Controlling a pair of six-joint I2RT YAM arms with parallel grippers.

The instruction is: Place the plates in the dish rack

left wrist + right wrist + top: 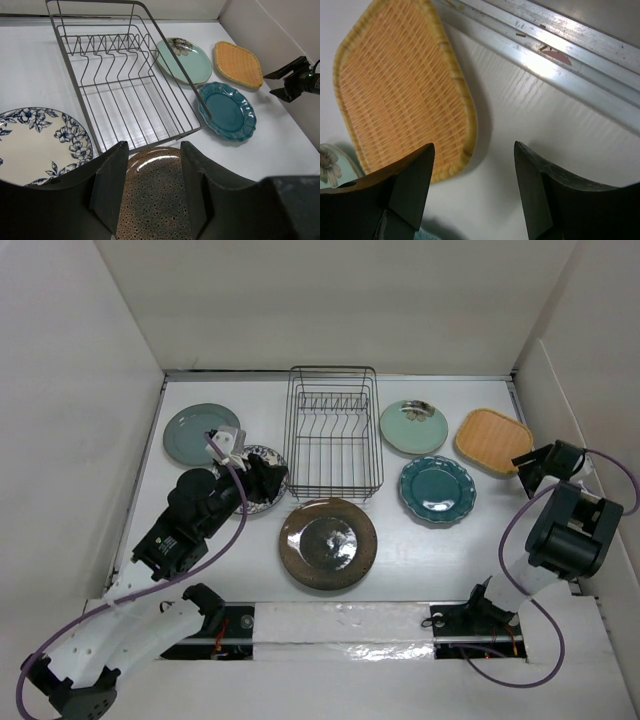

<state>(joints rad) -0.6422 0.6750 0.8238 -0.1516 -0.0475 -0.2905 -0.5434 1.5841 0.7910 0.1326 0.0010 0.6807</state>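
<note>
Rack point(332, 369): mid-table point(420, 560), toward back; all 6 plates lie flat outside it.
L of rack: grey-green plate point(200, 430); floral plate point(35, 145) nearer rack.
Front of rack: brown plate point(328, 543), close to its front edge.
R of rack: mint plate point(413, 427), teal plate point(437, 489), orange plate point(493, 440) furthest R.
L gripper point(152, 150): fingers spread, nothing between; over floral plate's R side, by rack's front-L corner.
R gripper point(473, 147): spread, holding nothing; over bare table just beside orange plate.

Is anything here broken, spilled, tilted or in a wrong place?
Nothing stands out. The dish rack stands upright and empty; the plates lie flat around it, none stacked or visibly broken. Only the orange plate is squarish, not round.
</note>
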